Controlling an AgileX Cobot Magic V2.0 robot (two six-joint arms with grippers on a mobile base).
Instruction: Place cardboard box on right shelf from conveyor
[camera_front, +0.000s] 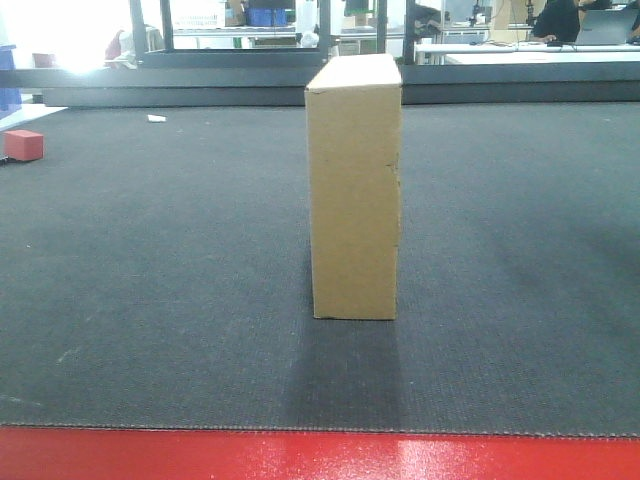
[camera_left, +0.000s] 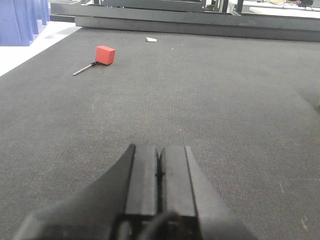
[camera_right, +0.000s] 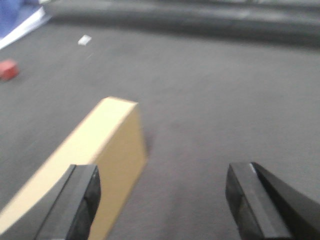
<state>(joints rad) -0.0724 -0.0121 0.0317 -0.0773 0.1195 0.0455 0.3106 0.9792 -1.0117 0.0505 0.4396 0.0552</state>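
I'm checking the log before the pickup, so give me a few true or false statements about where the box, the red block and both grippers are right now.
1. The cardboard box stands upright on the conveyor. True.
2. The left gripper has its fingers spread wide. False: they are pressed together, holding nothing.
3. The right gripper is shut on the cardboard box. False: its fingers are wide apart and the box is not clamped.
4. A small red block lies on the conveyor, apart from the box. True.
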